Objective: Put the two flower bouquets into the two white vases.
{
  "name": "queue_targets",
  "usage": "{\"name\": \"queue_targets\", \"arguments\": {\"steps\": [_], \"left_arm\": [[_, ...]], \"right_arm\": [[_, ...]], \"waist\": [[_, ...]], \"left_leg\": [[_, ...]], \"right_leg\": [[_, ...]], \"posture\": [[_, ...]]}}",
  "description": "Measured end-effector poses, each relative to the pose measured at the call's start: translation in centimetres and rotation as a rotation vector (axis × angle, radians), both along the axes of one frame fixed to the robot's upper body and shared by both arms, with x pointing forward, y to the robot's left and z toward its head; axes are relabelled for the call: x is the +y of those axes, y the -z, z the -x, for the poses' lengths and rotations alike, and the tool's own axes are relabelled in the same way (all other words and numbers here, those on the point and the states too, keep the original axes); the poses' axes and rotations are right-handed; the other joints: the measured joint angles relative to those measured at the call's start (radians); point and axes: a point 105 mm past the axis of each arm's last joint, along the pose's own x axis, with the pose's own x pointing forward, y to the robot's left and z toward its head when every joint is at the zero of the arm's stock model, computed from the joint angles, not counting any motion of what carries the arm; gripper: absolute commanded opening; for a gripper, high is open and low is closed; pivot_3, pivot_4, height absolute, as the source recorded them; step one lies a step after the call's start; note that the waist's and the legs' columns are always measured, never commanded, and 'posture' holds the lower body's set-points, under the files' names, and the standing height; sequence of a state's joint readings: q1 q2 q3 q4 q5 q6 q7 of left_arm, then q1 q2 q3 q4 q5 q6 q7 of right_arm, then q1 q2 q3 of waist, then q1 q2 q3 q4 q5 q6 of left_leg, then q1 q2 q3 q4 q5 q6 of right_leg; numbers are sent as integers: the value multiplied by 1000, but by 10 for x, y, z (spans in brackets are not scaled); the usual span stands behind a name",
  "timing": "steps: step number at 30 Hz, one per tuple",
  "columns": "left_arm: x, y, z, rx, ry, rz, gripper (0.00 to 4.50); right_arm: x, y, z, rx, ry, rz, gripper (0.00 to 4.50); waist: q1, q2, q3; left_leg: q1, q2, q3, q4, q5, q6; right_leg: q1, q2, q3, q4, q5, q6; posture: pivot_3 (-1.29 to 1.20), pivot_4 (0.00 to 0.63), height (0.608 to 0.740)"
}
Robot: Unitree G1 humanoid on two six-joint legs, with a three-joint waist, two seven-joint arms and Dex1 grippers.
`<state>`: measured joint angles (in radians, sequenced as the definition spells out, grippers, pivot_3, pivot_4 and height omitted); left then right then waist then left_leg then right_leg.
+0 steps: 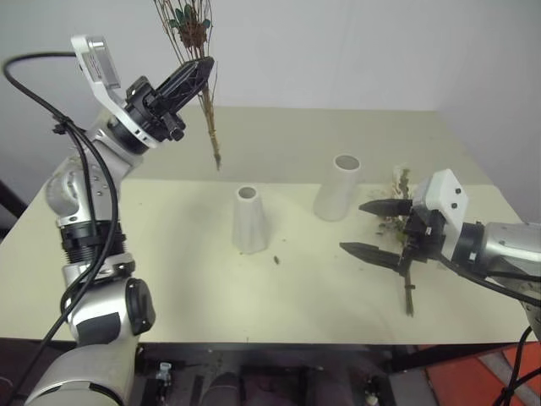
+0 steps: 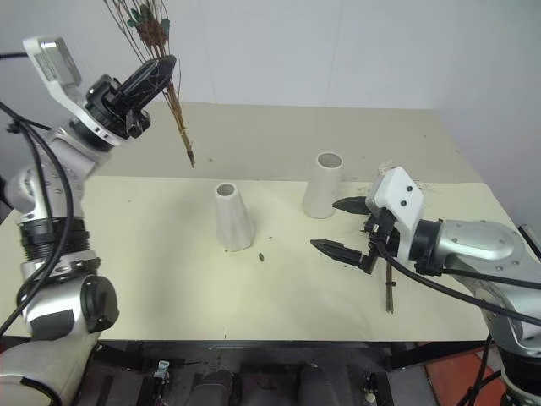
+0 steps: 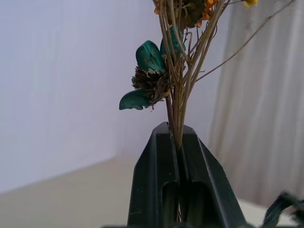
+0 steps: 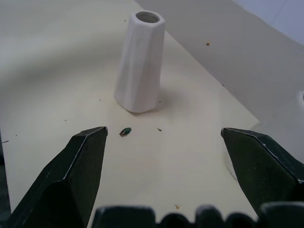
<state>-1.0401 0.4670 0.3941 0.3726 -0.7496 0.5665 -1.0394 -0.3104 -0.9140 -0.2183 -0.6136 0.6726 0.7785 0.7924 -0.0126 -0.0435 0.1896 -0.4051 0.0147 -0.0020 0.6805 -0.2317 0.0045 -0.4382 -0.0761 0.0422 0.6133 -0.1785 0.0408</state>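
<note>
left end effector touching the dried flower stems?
Touching. In the left wrist view the left end effector is shut on the thin stems of the dried flowers, which rise from between its fingers.

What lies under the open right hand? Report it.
Under the right hand lies the second flower bouquet on the cream table: its stem end shows; the hand covers most blooms.

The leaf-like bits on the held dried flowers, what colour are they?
Teal green, on the dried spray; clearest in the left wrist view.

A bare test room or lab: plain white walls (image 1: pixel 355 51), a cream table (image 1: pixel 169 254), loose black cables (image 1: pixel 93 245).
</note>
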Motion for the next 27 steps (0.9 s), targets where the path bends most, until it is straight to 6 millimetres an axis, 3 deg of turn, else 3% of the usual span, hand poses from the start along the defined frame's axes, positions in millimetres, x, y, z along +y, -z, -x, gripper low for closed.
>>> {"name": "queue_targets", "arguments": {"steps": [10,22,27], "left_arm": [[-16,5,-6,-34,133,21,34],[-34,34,-25,28,114,-33,34],[-34,35,-26,29,111,-35,34]], "right_arm": [[-5,1,7,-22,52,-8,4500],[-8,2,7,-23,75,-5,4500],[-9,2,6,-29,83,4,4500]], "waist": [[-2,0,0],[-2,0,0],[-1,0,0]], "left_leg": [[0,0,0,0,0,0],[0,0,0,0,0,0],[0,0,0,0,0,0]], "right_leg": [[0,0,0,0,0,1],[0,0,0,0,0,1],[0,0,0,0,0,1]], "posture": [[0,150,740],[0,150,740],[0,150,740]]}}
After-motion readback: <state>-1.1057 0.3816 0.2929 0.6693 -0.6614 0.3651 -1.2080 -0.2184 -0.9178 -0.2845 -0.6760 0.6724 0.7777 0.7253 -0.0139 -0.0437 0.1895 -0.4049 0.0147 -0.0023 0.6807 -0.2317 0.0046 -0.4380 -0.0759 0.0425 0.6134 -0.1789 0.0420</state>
